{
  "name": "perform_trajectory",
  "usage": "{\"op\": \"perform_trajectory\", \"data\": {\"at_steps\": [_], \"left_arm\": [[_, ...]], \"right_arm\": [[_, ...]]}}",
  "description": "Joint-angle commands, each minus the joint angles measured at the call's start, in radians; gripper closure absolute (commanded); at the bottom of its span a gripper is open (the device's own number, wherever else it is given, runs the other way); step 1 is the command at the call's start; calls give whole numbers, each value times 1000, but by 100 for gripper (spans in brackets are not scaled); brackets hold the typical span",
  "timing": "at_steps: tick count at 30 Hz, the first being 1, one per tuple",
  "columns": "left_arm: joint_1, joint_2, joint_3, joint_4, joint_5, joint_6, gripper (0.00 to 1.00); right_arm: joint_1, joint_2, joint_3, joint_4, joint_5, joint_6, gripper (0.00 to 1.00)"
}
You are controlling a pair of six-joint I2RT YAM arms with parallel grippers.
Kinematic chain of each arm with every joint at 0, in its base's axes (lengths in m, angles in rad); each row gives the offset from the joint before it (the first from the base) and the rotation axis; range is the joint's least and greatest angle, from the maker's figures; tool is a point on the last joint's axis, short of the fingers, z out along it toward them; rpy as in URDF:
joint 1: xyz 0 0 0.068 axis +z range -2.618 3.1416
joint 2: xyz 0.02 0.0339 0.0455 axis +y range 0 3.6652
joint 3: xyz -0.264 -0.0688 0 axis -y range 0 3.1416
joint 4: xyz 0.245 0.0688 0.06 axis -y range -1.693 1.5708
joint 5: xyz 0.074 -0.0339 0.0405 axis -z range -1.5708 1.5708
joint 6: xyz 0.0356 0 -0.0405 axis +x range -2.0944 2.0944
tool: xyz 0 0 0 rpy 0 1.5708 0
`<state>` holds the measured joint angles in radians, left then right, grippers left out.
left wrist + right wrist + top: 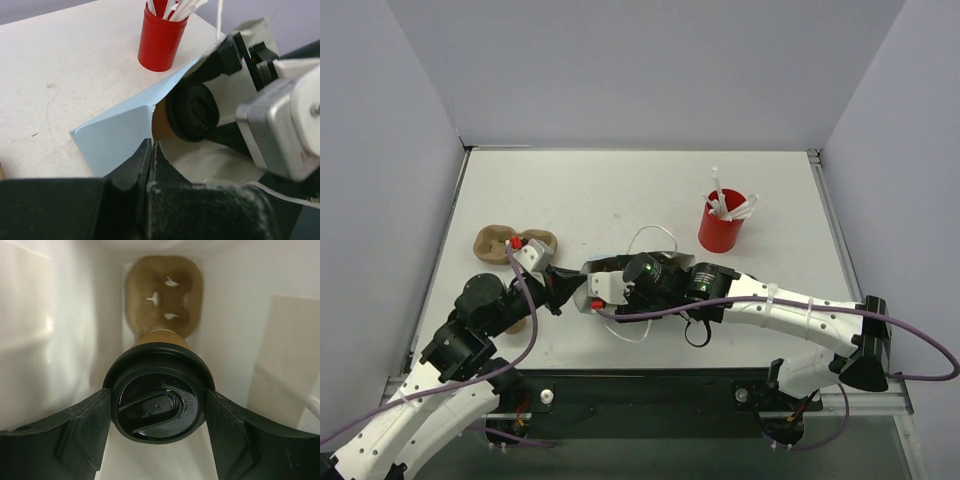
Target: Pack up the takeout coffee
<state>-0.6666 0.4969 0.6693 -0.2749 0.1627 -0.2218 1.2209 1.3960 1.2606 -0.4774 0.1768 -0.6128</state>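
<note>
Takeout coffee (159,405) held inside the open blue bag (117,132).
The right gripper (159,412) is clamped across the cup's black-lidded top within the bag's white interior, with a tan cup carrier (162,295) beyond it. The left gripper (151,155) has its jaws together, pinching the bag's edge. A red cup (160,42) of straws stands apart on the tabletop (620,200).

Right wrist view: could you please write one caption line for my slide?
Right gripper holds the takeout coffee by its black lid inside the bag, facing a brown cup carrier.
</note>
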Motion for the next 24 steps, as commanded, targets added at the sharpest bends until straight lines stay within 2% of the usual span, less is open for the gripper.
{"op": "perform_trajectory", "data": {"at_steps": [1,11,24], "left_arm": [[1,-69,-56,77,-2,15,100],[1,-126,-123,108,115,19,100],[1,-169,-135,75,117,7,100]], "right_arm": [[-46,-77,-68,75,7,-33,44],[-72,-98,-150,131,-68,-34,44],[-107,-15,-167,189,-71,-44,44]]}}
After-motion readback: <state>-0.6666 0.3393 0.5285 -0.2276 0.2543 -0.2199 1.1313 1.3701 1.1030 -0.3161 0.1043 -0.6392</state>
